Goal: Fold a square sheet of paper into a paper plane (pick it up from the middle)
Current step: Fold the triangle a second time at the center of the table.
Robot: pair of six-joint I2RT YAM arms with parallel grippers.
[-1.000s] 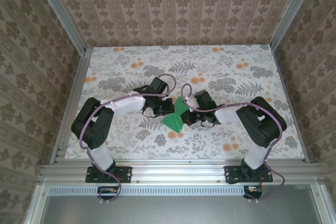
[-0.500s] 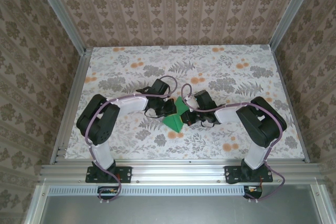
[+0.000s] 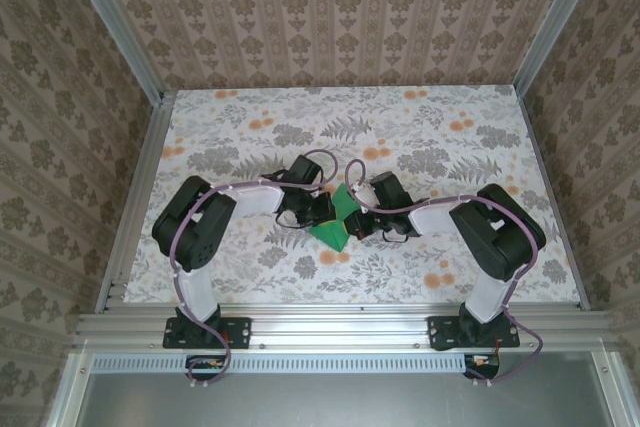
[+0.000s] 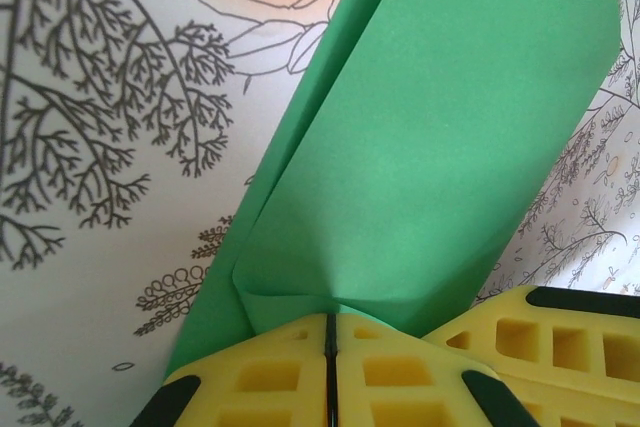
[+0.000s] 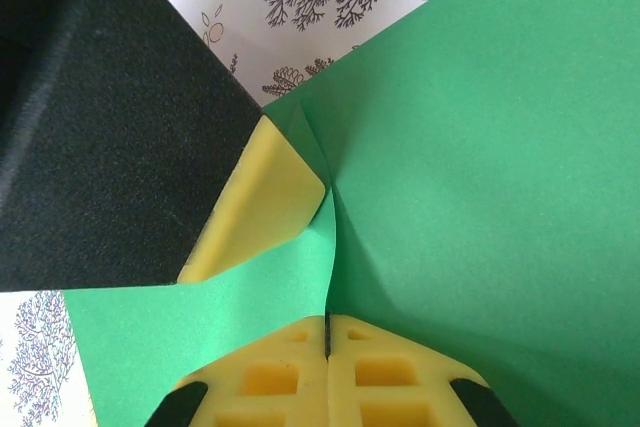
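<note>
The square sheet of paper [image 3: 332, 230] is bright green, folded into a wedge with its point toward the near edge, and lying between both grippers at mid-table. My left gripper [image 3: 321, 211] is shut on its left side; in the left wrist view the yellow jaws [image 4: 329, 319] pinch a folded corner of the paper [image 4: 440, 147]. My right gripper [image 3: 351, 217] is shut on the right side, its jaws [image 5: 327, 323] clamping a raised crease of the paper [image 5: 500, 147]. The two grippers nearly touch: a left finger [image 5: 265, 202] sits just beyond the crease.
The floral tabletop [image 3: 420, 137] stretches behind and to both sides of the grippers. Aluminium rails [image 3: 135, 197] and patterned walls close it in on the left, right and back. Both arms' elbows [image 3: 195, 227] hang over the near half.
The left arm's elbow has swung to the right and its gripper has edged closer to the paper's middle. The right arm and the paper have hardly moved.
</note>
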